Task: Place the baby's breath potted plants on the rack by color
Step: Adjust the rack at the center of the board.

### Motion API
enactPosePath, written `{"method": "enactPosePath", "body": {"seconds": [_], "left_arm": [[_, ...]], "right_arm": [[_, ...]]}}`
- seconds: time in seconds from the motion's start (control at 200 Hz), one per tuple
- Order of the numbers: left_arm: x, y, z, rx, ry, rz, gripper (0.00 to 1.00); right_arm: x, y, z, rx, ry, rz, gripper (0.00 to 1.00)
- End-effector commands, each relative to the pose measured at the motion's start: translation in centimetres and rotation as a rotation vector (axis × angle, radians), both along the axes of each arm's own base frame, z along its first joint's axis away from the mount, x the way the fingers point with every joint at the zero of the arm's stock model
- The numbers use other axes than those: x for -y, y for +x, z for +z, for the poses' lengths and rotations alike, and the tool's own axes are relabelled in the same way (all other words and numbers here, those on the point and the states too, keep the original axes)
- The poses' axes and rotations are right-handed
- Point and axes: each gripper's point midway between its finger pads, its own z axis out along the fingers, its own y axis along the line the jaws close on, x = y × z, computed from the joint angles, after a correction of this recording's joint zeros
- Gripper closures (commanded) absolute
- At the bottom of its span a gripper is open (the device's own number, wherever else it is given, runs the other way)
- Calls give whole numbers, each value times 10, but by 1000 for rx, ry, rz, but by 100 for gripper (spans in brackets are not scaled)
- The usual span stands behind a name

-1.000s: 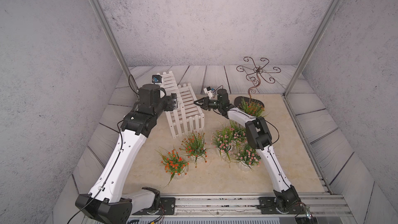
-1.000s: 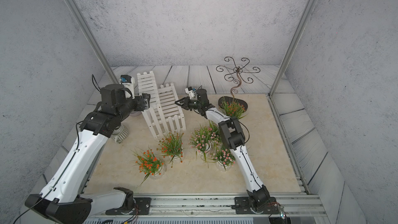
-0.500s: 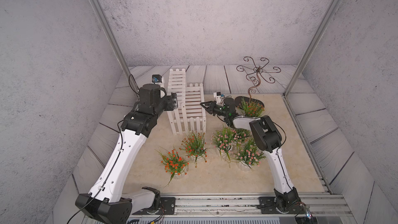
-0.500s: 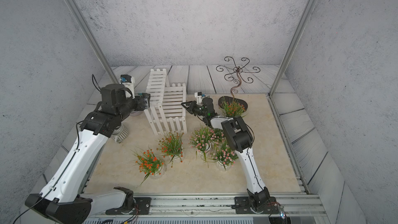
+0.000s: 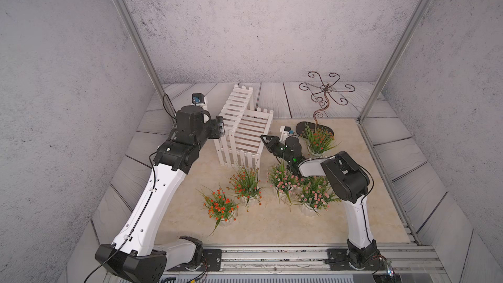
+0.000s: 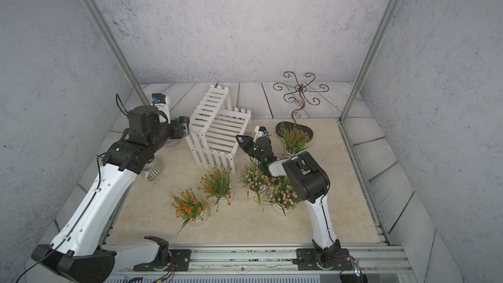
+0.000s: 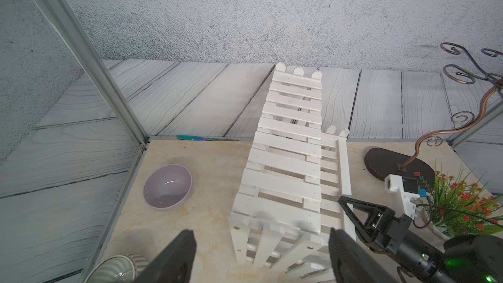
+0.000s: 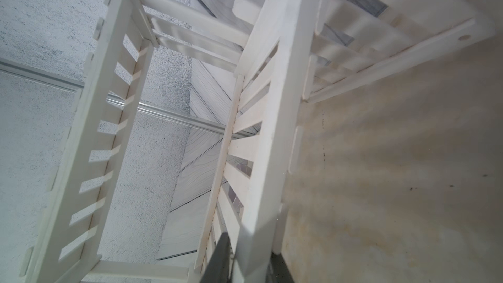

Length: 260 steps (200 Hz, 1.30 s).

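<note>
The white slatted rack (image 5: 245, 129) (image 6: 217, 129) stands at the back centre with both tiers bare. My right gripper (image 5: 263, 138) (image 8: 247, 254) is shut on a rail at the rack's (image 8: 272, 104) right end. My left gripper (image 5: 221, 127) (image 7: 260, 234) is open just short of the rack's (image 7: 285, 159) left end. Baby's breath potted plants stand on the mat. The orange-red ones are at front left (image 5: 219, 208), front centre (image 5: 246, 183) and back right (image 5: 317, 137). The pink ones (image 5: 281, 179) (image 5: 313, 194) cluster under my right forearm.
A dark scrolled metal stand (image 5: 324, 96) rises from its oval base (image 5: 302, 127) at the back right. A lilac bowl (image 7: 167, 187) and a grey ribbed pot (image 6: 151, 168) lie under my left arm. Aluminium posts mark the back corners.
The rack has turned, its far end swinging to the right. My right gripper, on the rack, has come nearer and to the right. The left arm has hardly moved.
</note>
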Motion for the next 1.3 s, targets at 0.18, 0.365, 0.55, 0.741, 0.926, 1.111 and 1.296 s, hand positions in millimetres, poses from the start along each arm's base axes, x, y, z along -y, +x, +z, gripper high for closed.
{"method": "enactPosePath", "body": {"seconds": [0.18,0.365,0.55,0.741,0.926,1.111,1.296], "left_arm": [[-2,0,-16,-21,36,15,19],[-1,1,-23,-31,37,10,19],[0,2,-27,-40,48,4,19],[2,5,-24,-38,60,-9,19],[4,7,-24,-38,56,-16,19],[4,5,-24,-43,60,-22,19],[5,4,-25,-45,62,-25,19]], "right_arm": [[-5,-15,17,148,-296,20,18],[18,0,7,74,-352,12,11],[31,36,15,36,-205,86,14],[21,57,21,-28,-79,298,20],[14,52,6,-80,-133,379,21],[17,46,-9,-110,-211,396,22],[12,55,-20,-134,-225,412,25]]}}
